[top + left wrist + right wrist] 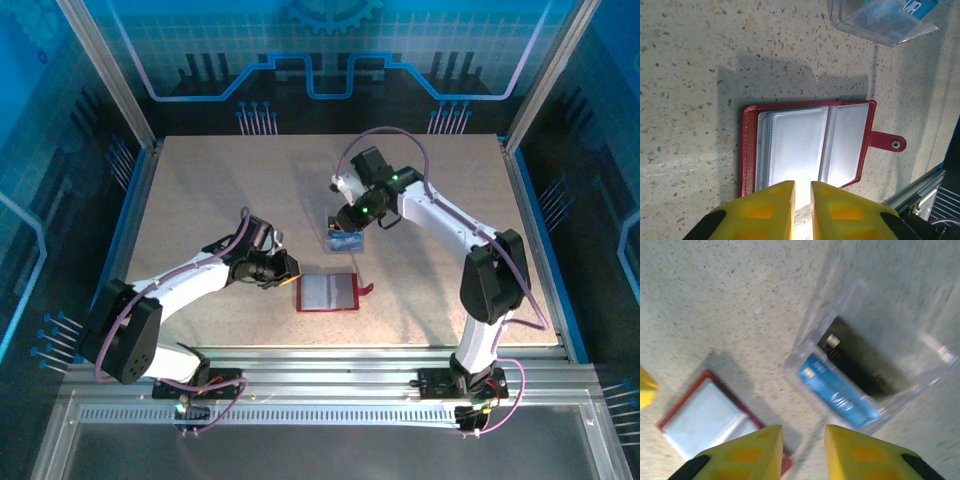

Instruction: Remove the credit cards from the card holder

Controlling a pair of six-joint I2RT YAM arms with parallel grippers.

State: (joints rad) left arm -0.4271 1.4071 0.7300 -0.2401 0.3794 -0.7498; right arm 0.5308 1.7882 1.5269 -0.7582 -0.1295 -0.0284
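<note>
The red card holder [327,292] lies open on the table, its snap tab [888,142] pointing right. Its greyish clear pockets [800,142] look pale, and I can make out no card in them. A blue credit card [840,392] and a dark one [865,362] lie in the clear plastic tray [927,347] just behind the holder. My left gripper [801,200] hovers at the holder's back-left corner, with only a narrow empty gap between its fingers. Over the tray hangs my right gripper [803,450], open with nothing in it.
The tray [345,240] stands close behind the holder, under the right arm's wrist. Speckled tabletop [200,190] stretches to the left and back. A metal rail [330,360] runs along the near edge, and blue walls enclose the other sides.
</note>
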